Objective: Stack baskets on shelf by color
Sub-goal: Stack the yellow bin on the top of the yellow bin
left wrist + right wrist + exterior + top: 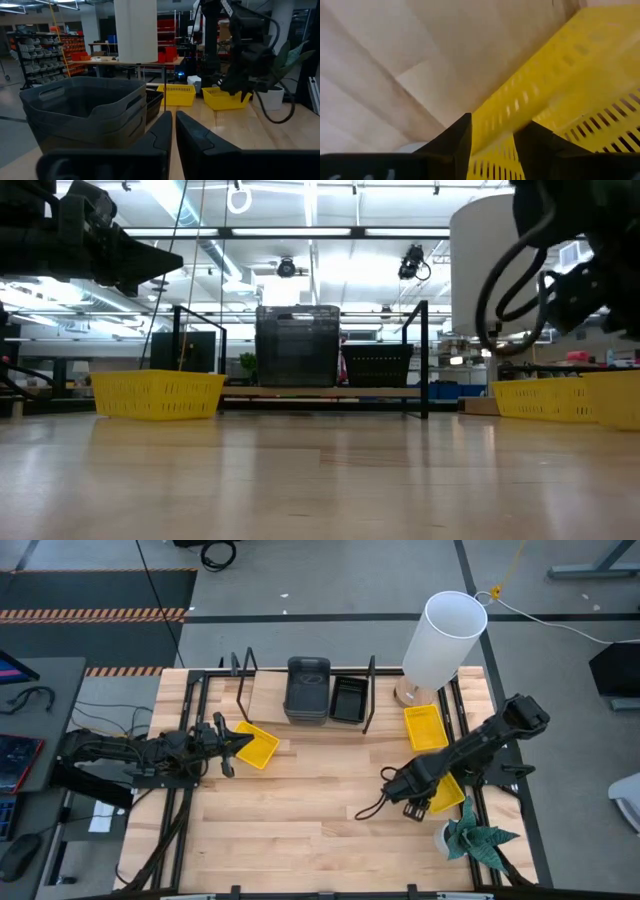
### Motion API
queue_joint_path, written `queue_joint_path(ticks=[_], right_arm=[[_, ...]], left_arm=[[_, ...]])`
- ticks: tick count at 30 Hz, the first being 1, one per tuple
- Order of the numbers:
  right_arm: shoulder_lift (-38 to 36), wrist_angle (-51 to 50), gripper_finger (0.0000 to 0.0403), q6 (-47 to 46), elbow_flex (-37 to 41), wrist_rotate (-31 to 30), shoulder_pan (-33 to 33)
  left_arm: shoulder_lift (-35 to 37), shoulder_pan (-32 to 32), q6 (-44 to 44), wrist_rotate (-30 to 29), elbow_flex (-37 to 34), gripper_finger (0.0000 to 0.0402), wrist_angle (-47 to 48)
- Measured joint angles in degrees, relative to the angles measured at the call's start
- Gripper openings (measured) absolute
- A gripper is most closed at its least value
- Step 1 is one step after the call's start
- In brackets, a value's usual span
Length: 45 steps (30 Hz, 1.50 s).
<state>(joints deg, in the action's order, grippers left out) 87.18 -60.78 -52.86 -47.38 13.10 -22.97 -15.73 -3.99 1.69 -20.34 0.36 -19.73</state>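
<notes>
1. Right tool [492, 135] fills the bottom of its wrist view, its two dark fingers [452, 142] straddling the wall of a yellow basket [570, 85], one finger inside and one outside, closing on that wall
2. From above, the right tool [418, 802] sits at lower right of the frame on the left edge of that yellow basket [448, 792], near the bench [300, 810] edge
3. Second yellow basket [425, 727] lies just above it in the frame, below a white cylinder [442, 637]
4. Third yellow basket [255, 744] lies left of centre, just beside the left tool [228, 743], which hangs over its left edge
5. Left tool [172, 131] in its wrist view has its fingers nearly pressed together with only a thin slit between them, gripping nothing
6. Shelf [268, 700] stands at upper centre of the high view; on it sit stacked grey baskets [308, 690] and, touching them on the right, a black basket [348, 698]
7. In the low view the shelf [320, 392] shows the grey baskets [297, 345] taller than the black basket [378, 365]
8. Green plant [475, 838] stands at the bench's lower right corner
</notes>
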Motion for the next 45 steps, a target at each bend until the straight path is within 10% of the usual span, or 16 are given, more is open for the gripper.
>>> queue_joint_path(ticks=[12,28,45], right_arm=[[-0.04,2.12,0.0013,-1.47,1.15,1.24,4.13],[-2.61,-8.98,0.0006,11.71,-9.57,-3.36,4.64],[-20.28,-16.76,0.0007,-1.22,-10.72,-22.85,17.52]], left_arm=[[0.00,0.00,0.00,0.00,0.00,0.0036,0.00],[-0.02,0.01,0.00,0.00,0.00,0.0035,0.00],[0.00,0.00,0.00,0.00,0.00,0.0033,0.00]])
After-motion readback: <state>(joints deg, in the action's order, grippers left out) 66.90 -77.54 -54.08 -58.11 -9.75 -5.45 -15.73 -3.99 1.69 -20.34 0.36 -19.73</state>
